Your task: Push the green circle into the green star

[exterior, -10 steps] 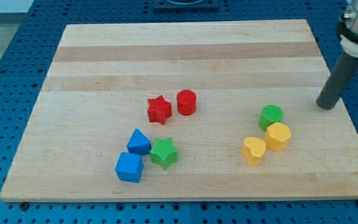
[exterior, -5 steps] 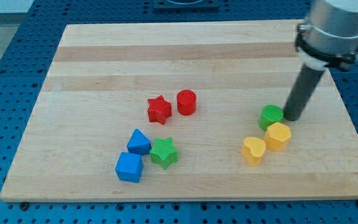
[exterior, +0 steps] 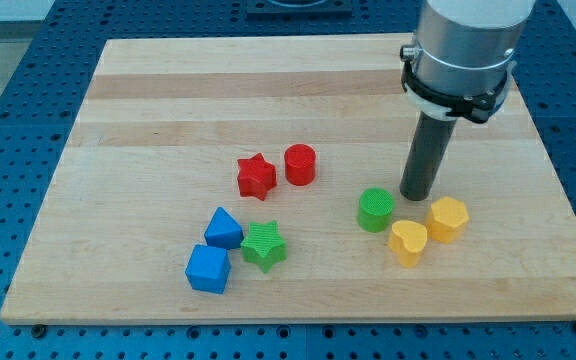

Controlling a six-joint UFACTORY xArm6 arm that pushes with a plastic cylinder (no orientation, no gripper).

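The green circle (exterior: 375, 210) lies right of the board's middle, just left of my tip (exterior: 415, 195), which stands at its upper right edge, close to or touching it. The green star (exterior: 264, 245) lies lower left of the circle, about a hundred pixels away, next to the blue blocks. The dark rod rises from the tip to the arm's grey body at the view's top right.
A yellow heart (exterior: 407, 241) and a yellow hexagon (exterior: 447, 219) lie just below and right of the tip. A red star (exterior: 256, 176) and red cylinder (exterior: 300, 164) lie near the middle. Two blue blocks (exterior: 223, 229) (exterior: 208, 268) sit left of the green star.
My tip has swept left from the board's right side, reached the green circle and pushed it left and slightly down, away from the yellow hexagon. The other blocks have not moved.
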